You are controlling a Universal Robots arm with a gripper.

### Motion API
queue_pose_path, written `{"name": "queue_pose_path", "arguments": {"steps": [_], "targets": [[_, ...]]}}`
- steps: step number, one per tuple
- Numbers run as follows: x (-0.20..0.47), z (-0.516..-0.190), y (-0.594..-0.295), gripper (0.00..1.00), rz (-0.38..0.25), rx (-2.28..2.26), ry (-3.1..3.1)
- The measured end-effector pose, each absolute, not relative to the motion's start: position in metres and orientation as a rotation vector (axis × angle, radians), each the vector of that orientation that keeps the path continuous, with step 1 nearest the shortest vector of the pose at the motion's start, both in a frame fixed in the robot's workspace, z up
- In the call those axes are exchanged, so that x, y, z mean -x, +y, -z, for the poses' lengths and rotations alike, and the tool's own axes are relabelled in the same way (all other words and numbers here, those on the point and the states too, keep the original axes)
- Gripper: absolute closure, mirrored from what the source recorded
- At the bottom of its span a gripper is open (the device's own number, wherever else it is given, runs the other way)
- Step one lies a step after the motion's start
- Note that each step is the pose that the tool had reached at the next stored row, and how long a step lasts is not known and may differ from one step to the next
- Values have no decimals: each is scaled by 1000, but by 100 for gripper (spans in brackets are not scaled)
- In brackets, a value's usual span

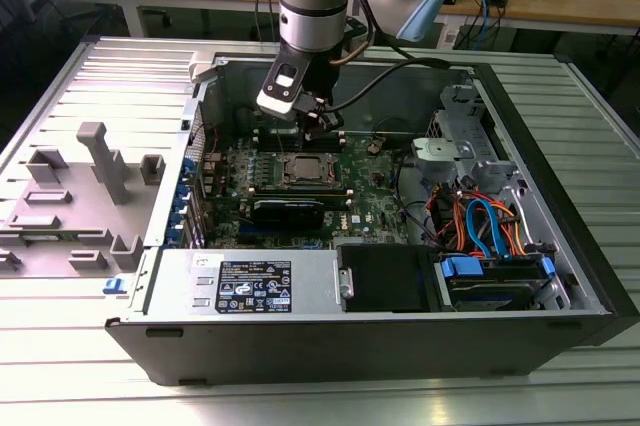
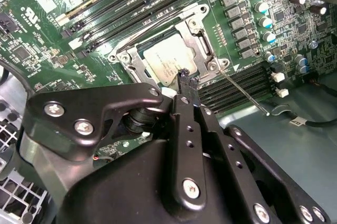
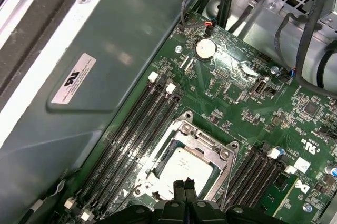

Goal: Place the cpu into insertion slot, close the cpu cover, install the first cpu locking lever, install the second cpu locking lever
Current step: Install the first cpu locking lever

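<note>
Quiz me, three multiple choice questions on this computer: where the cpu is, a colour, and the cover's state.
1. The cpu lies: A in the insertion slot; B outside the case; C on a memory strip.
2. The circuit board is: A blue; B green; C red.
3. The cpu cover is: A lifted upright; B removed; C down over the cpu.
Answers: A, its silver top shows in the socket; B, green in both wrist views; C, its frame lies flat.
</note>
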State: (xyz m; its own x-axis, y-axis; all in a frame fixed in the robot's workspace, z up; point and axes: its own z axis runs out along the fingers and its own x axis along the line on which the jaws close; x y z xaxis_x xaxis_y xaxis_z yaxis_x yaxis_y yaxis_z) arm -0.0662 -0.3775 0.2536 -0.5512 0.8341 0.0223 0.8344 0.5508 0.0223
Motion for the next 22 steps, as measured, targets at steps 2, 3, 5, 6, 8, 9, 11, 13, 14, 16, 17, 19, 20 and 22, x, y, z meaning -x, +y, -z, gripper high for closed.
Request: {"name": "queue_pose_path", "arguments": {"steps": [2, 3, 5, 6, 8, 9, 11, 13, 14, 16, 17, 19, 20, 22], "targets": [[66, -254, -378, 89, 47, 1484, -2758], [66, -254, -378, 89, 47, 1483, -2759], [66, -254, -377, 89, 47, 1474, -2763], [66, -254, -377, 89, 47, 1467, -2767], [66, -254, -378, 89, 47, 1439, -2781], [66, -254, -377, 89, 47, 1376, -2812], [66, -254, -378, 89, 46, 1315, -2841], [66, -254, -378, 89, 46, 1254, -2867], [66, -254, -378, 89, 46, 1206, -2888], [66, -254, -378, 89, 45, 1120, -2921], [66, -254, -378, 89, 45, 1089, -2932], [66, -254, -378, 89, 44, 1025, -2955], [66, -254, -378, 89, 44, 1007, -2961], [67, -254, -378, 89, 44, 986, -2968]]}}
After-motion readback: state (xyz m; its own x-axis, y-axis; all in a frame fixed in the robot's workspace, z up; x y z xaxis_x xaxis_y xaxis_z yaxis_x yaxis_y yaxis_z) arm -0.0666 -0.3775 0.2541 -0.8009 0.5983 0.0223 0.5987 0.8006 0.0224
